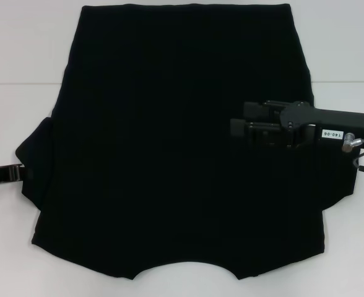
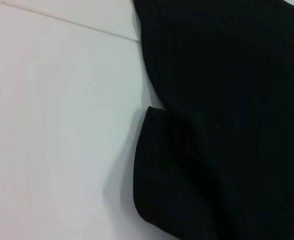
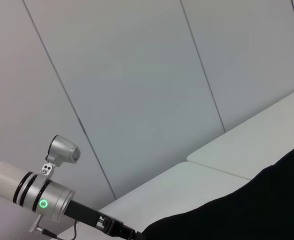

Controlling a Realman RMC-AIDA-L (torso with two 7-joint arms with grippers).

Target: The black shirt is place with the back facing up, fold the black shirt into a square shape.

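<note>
The black shirt [image 1: 169,142] lies spread flat on the white table, plain side up, filling most of the head view. My right gripper [image 1: 241,120] hovers above its right half, pointing toward the middle, open with nothing between its fingers. My left gripper [image 1: 8,173] sits low at the table's left edge, right at the tip of the left sleeve [image 1: 33,154]. The left wrist view shows that sleeve [image 2: 172,185] and the shirt body [image 2: 227,65] close up. In the right wrist view the shirt [image 3: 257,205] is a dark edge, with the left arm [image 3: 42,195] far off.
White table [image 1: 21,55] surface shows around the shirt at the left, the far corners and the near corners. A seam [image 2: 77,24] runs across the table by the sleeve. A panelled wall [image 3: 137,75] stands behind the table.
</note>
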